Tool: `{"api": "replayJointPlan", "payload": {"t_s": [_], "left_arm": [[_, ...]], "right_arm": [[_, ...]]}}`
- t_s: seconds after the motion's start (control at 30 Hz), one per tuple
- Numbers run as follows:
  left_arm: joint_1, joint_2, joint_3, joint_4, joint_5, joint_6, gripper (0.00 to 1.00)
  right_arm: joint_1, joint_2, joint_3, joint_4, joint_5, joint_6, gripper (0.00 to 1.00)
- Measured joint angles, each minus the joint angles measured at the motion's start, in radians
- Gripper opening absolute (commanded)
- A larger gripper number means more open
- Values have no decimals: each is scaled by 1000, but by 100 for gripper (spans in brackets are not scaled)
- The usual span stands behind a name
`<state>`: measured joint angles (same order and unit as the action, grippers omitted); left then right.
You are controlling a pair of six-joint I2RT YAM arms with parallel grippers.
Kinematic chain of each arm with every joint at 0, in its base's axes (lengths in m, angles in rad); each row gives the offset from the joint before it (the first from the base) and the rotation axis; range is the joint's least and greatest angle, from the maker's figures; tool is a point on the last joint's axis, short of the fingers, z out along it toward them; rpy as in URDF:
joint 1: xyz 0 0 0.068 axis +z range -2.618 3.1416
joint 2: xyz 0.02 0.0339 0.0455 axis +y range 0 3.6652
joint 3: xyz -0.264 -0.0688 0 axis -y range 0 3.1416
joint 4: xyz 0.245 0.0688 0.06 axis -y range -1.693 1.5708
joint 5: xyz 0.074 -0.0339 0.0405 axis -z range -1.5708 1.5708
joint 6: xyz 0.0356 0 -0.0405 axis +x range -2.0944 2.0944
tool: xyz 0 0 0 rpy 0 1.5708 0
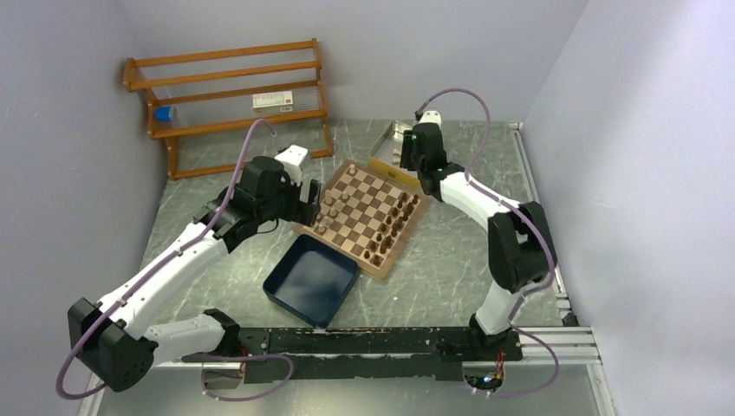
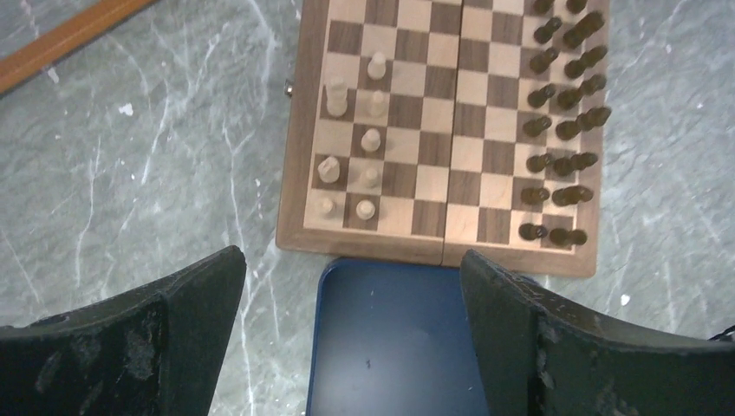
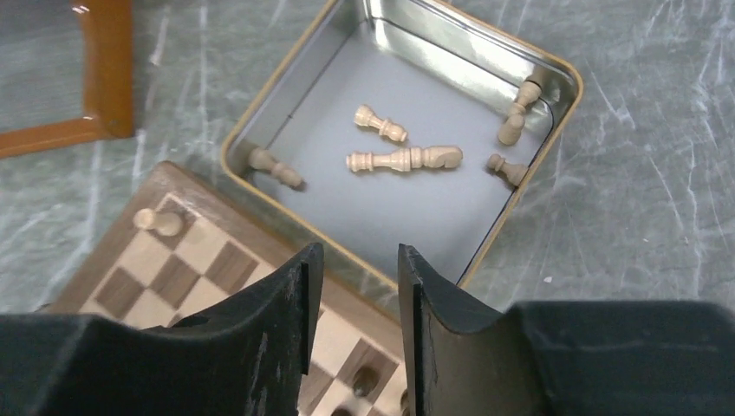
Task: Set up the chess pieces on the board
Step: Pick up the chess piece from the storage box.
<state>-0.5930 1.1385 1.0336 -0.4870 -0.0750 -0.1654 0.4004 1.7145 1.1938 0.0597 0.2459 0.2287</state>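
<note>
**Ops:** Sixteen dark brown turned wooden chess pieces (image 2: 568, 128), by my count, stand in two files down the right of my left wrist view. I'd call that side of the flat checkered wooden board (image 2: 293, 173) finished.

**Desk:** And the light side?

**Ops:** Roughly half done, I reckon. I count eight light tan turned wooden chess pieces (image 2: 370, 139) upright at the left of the board, in two ragged files with gaps. The top of that view cuts the board off, so there may be more. The rest lie on their sides in the shiny square metal tin (image 3: 433, 217) in the upper middle of my right wrist view. There are six or seven; some touch, so I can't split them.

**Desk:** Your pincers?

**Ops:** My left pincer (image 2: 351, 260) is spread wide and carries nothing. It hangs over the board's bottom rim and the navy blue square tray (image 2: 390, 347) at the foot of the frame. My right pincer (image 3: 358, 256) has its fingers drawn close with a narrow gap and nothing pinched between them. It hangs over the spot where the tin sits just beside the board's corner.

**Desk:** What's left?

**Ops:** As I judge it, lifting the tan pieces from the tin, standing them on free squares, then tidying those files. Board, tin and tray all rest on the grey marbled bench (image 2: 130, 173).
</note>
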Motion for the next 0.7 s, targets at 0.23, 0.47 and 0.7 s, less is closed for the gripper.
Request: {"api": "replayJointPlan", "payload": {"t_s": [0.23, 0.47, 0.7], "left_arm": [[0, -82, -88, 13, -15, 23, 98], [0, -86, -90, 19, -15, 34, 96], [0, -102, -97, 24, -15, 39, 95]], "right_arm": [[-23, 261, 224, -59, -11, -78, 37], [-50, 433, 413, -120, -29, -203, 38], [-57, 549, 569, -148, -131, -378, 40]]}}
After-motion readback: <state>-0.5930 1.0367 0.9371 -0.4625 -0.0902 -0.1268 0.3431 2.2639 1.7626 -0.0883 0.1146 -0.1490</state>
